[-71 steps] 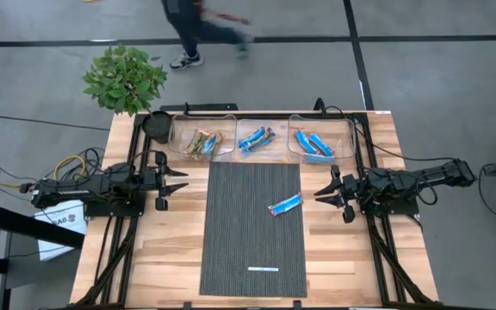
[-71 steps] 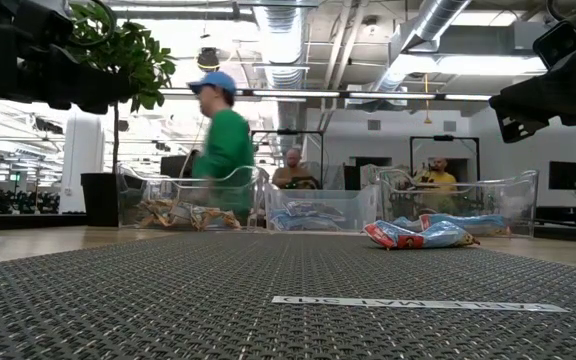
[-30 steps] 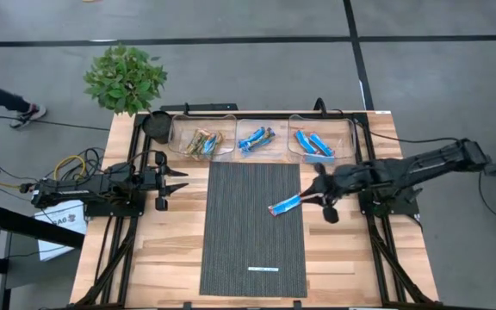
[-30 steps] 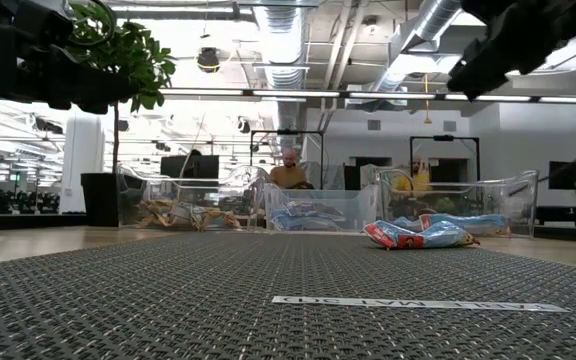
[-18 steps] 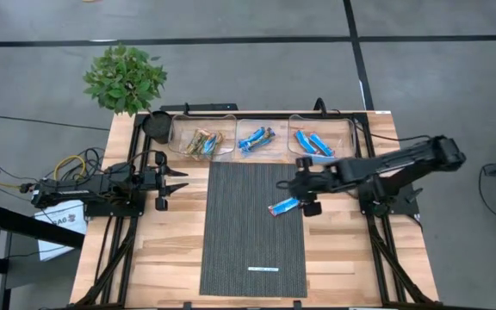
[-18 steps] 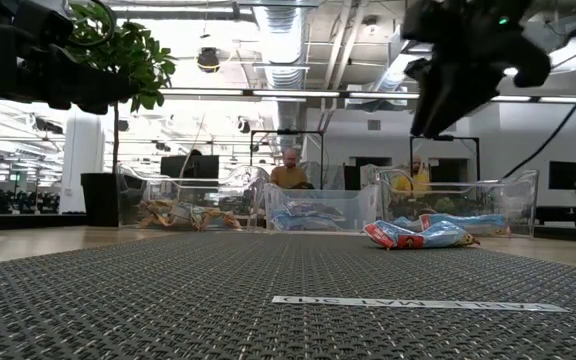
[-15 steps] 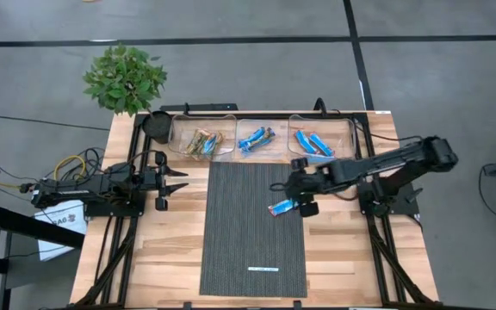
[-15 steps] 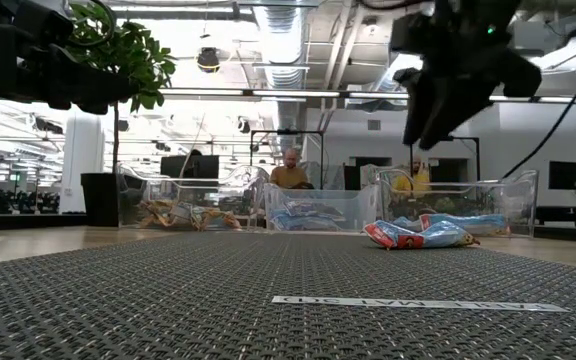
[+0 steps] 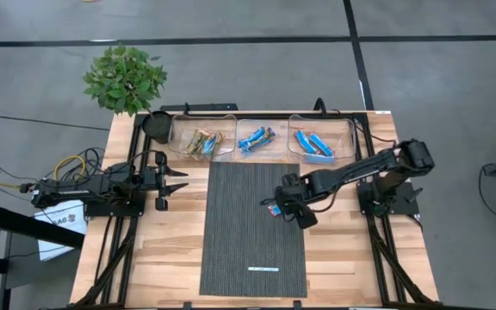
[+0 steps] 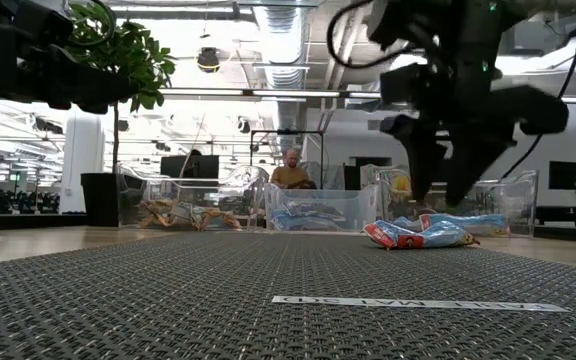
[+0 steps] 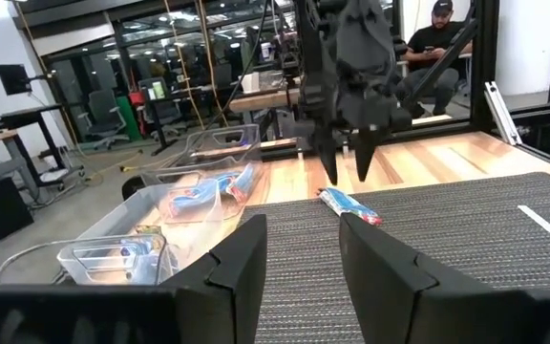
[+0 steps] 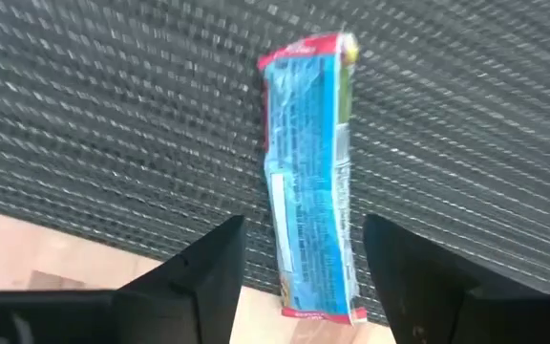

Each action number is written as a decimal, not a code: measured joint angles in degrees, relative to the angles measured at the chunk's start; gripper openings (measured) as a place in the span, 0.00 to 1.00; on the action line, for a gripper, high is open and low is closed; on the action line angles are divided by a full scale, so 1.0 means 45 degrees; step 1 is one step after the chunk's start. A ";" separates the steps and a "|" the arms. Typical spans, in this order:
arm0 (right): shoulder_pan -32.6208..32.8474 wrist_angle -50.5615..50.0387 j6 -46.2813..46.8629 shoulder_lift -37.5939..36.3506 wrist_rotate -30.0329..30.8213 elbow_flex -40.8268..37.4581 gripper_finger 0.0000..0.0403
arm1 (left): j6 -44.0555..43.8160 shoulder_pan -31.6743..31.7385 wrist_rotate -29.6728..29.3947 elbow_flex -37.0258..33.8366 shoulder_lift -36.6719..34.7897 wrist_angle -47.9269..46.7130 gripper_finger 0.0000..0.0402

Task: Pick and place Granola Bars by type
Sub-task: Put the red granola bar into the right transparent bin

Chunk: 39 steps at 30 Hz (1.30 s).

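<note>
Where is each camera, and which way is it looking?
High view: above the table, looking straight down; both arms show.
Low view: at mat height, looking across to the bins; the right claw hangs open above the blue bar.
Left wrist view: on the left arm, looking across the mat at the right arm; left claw open.
Right wrist view: on the right arm, looking down.
Shared: both wrist views show that bar.

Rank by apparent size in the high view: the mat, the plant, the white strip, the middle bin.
1. Mat, clearly largest.
2. Plant.
3. Middle bin, somewhat smaller than the plant.
4. White strip, smallest.
</note>
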 joint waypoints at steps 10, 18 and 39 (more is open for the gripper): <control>-0.0448 0.0097 -0.0528 0.1229 0.0015 0.0000 0.48 | -0.0003 0.0004 0.0000 0.0000 -0.0005 0.0002 0.32; -0.0602 0.0117 -0.0781 0.1986 -0.0044 0.0029 0.48 | -0.0001 0.0002 0.0000 0.0002 -0.0003 0.0001 0.32; -0.0620 0.0282 -0.0696 0.2010 -0.0015 0.0005 0.13 | 0.0028 0.0000 0.0000 0.0004 -0.0001 0.0002 0.32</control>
